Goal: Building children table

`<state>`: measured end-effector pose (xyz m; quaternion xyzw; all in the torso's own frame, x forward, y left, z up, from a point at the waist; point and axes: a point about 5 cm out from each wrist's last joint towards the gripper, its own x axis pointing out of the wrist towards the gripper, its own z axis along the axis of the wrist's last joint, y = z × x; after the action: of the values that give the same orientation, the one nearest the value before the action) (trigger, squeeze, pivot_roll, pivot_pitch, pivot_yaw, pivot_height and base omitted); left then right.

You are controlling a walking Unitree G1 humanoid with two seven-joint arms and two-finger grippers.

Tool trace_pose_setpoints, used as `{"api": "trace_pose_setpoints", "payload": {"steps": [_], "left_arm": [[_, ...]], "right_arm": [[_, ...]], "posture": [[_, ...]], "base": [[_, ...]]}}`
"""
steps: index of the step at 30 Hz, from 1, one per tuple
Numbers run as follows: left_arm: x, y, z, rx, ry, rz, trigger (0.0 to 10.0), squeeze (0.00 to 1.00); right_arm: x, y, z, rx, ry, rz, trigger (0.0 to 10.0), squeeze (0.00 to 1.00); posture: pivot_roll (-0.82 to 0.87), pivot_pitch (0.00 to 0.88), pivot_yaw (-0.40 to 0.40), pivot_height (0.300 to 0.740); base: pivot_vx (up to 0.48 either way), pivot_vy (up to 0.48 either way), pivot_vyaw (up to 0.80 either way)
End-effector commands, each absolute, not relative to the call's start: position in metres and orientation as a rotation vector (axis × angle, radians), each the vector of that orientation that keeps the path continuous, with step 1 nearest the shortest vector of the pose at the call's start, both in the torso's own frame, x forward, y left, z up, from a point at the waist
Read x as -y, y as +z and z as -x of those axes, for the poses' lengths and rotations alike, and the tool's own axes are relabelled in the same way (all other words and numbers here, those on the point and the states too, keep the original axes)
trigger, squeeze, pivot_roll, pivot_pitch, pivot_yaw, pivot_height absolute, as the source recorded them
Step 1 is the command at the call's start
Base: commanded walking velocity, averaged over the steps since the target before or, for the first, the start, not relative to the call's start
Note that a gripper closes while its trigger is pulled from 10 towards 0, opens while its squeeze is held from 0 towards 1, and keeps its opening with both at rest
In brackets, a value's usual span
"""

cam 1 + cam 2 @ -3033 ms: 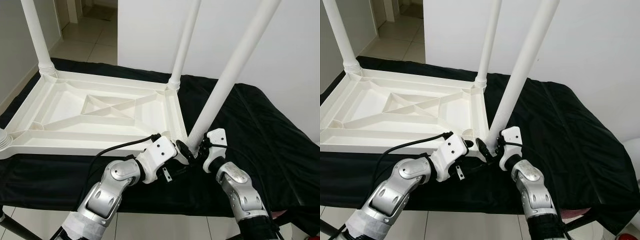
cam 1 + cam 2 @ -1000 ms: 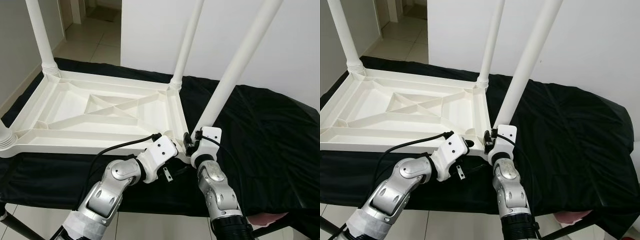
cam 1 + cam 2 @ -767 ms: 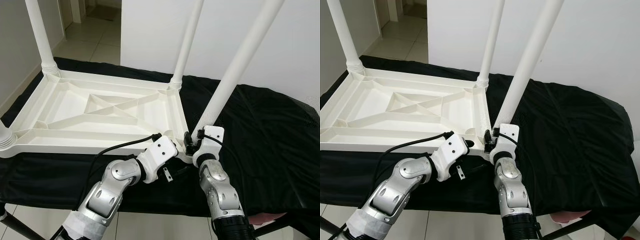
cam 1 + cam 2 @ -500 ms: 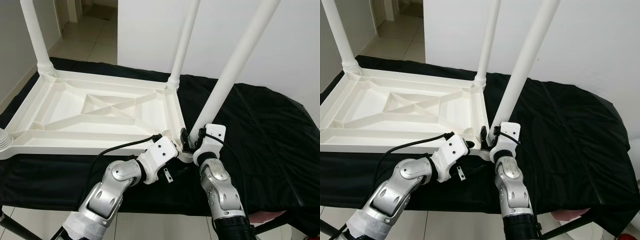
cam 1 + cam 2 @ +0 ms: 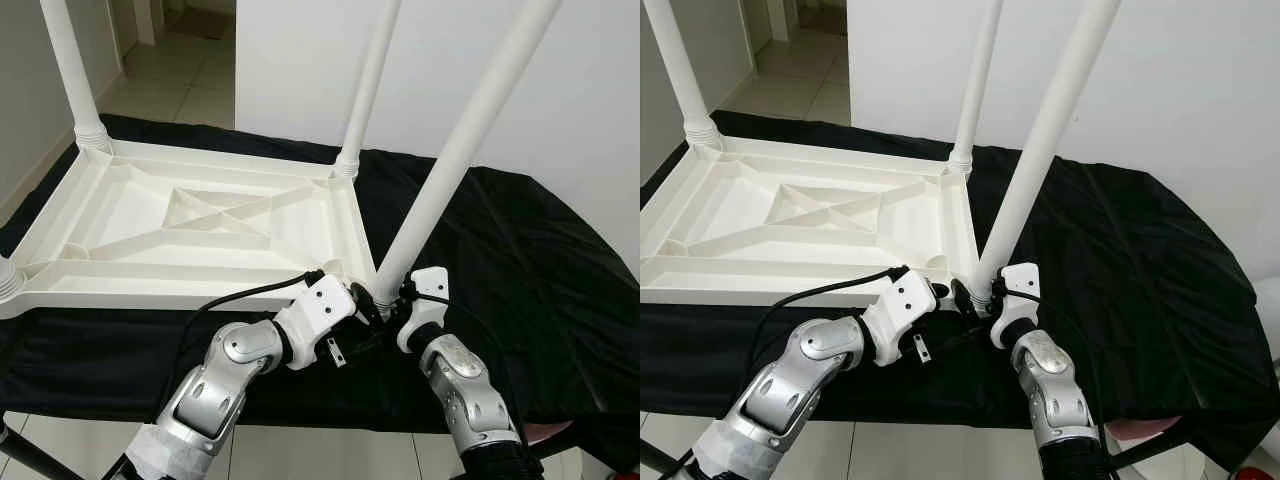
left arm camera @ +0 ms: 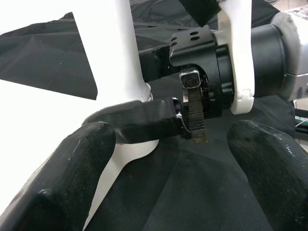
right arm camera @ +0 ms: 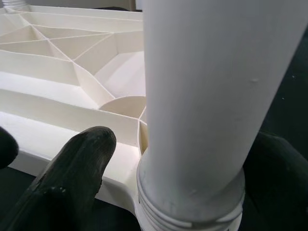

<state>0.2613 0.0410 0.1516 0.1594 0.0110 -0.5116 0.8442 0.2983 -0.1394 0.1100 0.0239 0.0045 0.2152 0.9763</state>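
We have the tabletop [image 5: 200, 225] upside down on the black cloth [image 5: 520, 270], and the near-corner leg [image 5: 450, 170] leans up and away to our right from its socket. Our right gripper [image 7: 159, 192] straddles the leg's threaded base, fingers [image 7: 77, 178] on either side, still open around it. Our left gripper [image 6: 168, 154] sits just beside the same corner, fingers spread wide, holding nothing. So the right is the nearer one for turning the leg about its long axis.
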Motion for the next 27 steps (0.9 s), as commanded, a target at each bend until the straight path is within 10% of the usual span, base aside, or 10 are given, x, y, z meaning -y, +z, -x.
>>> {"api": "trace_pose_setpoints", "payload": {"steps": [1,14,15,16,17,27], "left_arm": [[-0.038,0.156,-0.262,0.005,-1.061,-0.339,10.0,0.00],[-0.038,0.157,-0.264,0.011,-1.054,-0.344,10.0,0.00],[-0.038,0.158,-0.264,0.011,-1.051,-0.344,10.0,0.00],[-0.038,0.158,-0.264,0.011,-1.051,-0.344,10.0,0.00],[-0.039,0.158,-0.265,0.012,-1.048,-0.345,10.0,0.00],[-0.039,0.159,-0.266,0.017,-1.037,-0.342,10.0,0.00]], "right_arm": [[0.146,0.112,-0.302,0.007,0.471,-0.015,10.0,0.00],[0.155,0.105,-0.326,-0.048,0.628,0.096,10.0,0.00],[0.153,0.103,-0.328,-0.059,0.656,0.105,4.7,0.00],[0.153,0.103,-0.328,-0.059,0.656,0.105,4.7,0.00],[0.152,0.102,-0.329,-0.066,0.681,0.110,0.0,0.00],[0.146,0.096,-0.329,-0.081,0.774,0.094,0.0,0.00]], "posture": [[0.00,0.000,-0.145,0.740],[0.02,0.000,-0.146,0.740],[0.02,0.000,-0.147,0.740],[0.02,0.000,-0.147,0.740],[0.02,0.000,-0.149,0.740],[0.03,0.000,-0.154,0.740]], "base": [[0.000,0.000,0.00],[0.000,0.000,0.00],[0.000,0.000,0.00],[0.000,0.000,0.00],[0.000,0.000,0.00],[0.000,0.000,0.00]]}}
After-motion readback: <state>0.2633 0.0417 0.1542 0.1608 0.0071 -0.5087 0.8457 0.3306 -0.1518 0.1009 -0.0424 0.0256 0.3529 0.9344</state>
